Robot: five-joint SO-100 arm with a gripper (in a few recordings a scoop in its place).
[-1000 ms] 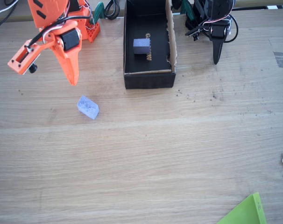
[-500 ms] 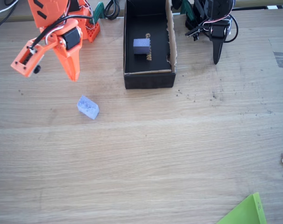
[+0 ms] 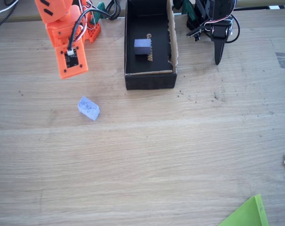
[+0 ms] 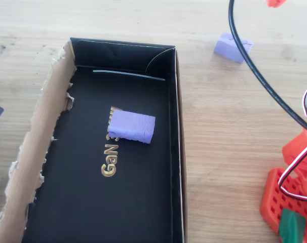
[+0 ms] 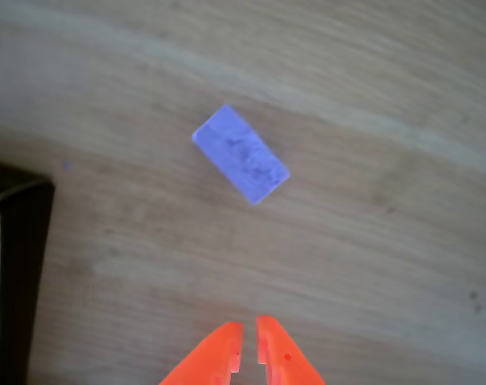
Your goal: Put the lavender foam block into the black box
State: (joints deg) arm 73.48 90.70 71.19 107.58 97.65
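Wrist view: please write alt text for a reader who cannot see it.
A lavender foam block lies at an angle on the wooden table, untouched. The gripper with its orange fingers nearly together sits below it at the bottom edge, and a corner of the black box shows at left.

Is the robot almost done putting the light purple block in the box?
Not yet. The small pale lavender foam block lies on the wooden table, outside the long black cardboard box. The box holds just a darker purple block. The orange hand hangs above the lavender block, fingertips nearly together, holding nothing. Grabbing, carrying and dropping are all left.
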